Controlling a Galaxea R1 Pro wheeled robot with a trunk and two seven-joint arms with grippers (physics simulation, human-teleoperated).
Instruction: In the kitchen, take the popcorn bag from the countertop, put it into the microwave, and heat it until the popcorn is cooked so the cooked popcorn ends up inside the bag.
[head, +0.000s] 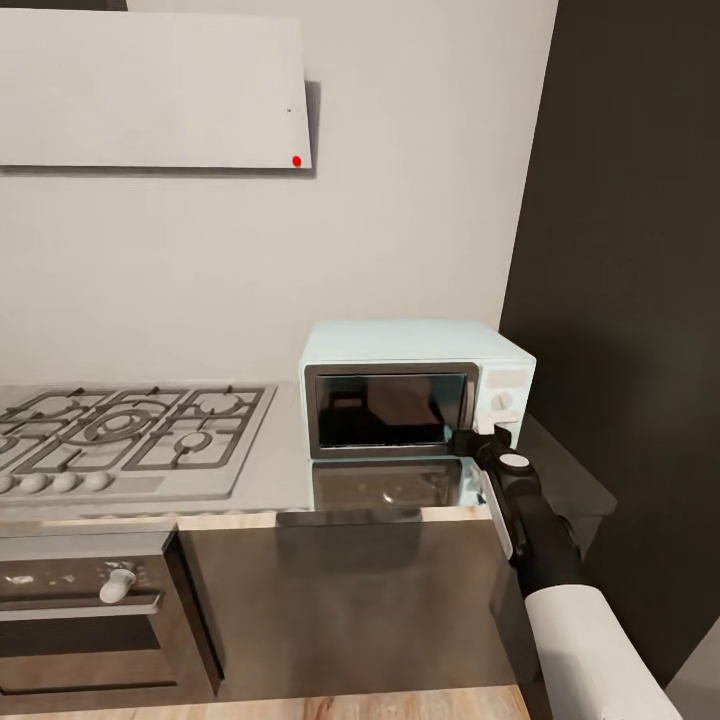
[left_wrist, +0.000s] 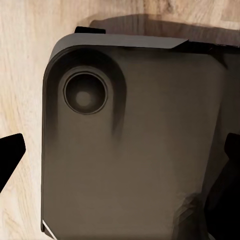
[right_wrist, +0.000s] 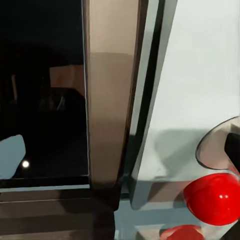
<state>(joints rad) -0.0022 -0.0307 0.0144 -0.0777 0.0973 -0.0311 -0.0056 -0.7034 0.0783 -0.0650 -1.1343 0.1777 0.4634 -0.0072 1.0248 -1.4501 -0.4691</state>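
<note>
A small pale mint-blue microwave (head: 415, 385) sits on the glossy grey steel counter (head: 290, 470), pushed back near the wall and just beside a dark tall panel (head: 630, 300) on the right. Its door is closed: dark glass in a silvery frame, reflecting the room. Its right-hand control strip is pale with white knobs. Left of it, set into the counter, lies a grey grated gas hob (head: 125, 430) with a row of round knobs. Below, a dark built-in oven (head: 90, 620) shows one white knob. A white range hood (head: 150, 90) with a red dot hangs above.

The right arm reaches up from the lower right, its black right pincer (head: 480, 440) at the microwave's lower right front corner, by the door edge. The right wrist view looks close at the door frame (right_wrist: 107, 100), the pale control panel (right_wrist: 200, 75) and a round red light (right_wrist: 215, 197); whether this pincer is open or closed cannot be told.

The left wrist view shows the left pincer (left_wrist: 120, 155) spread open, dark fingertips (left_wrist: 10, 152) at either edge, over a dark rounded robot base (left_wrist: 135, 140) and wooden floor (left_wrist: 25, 75).
</note>
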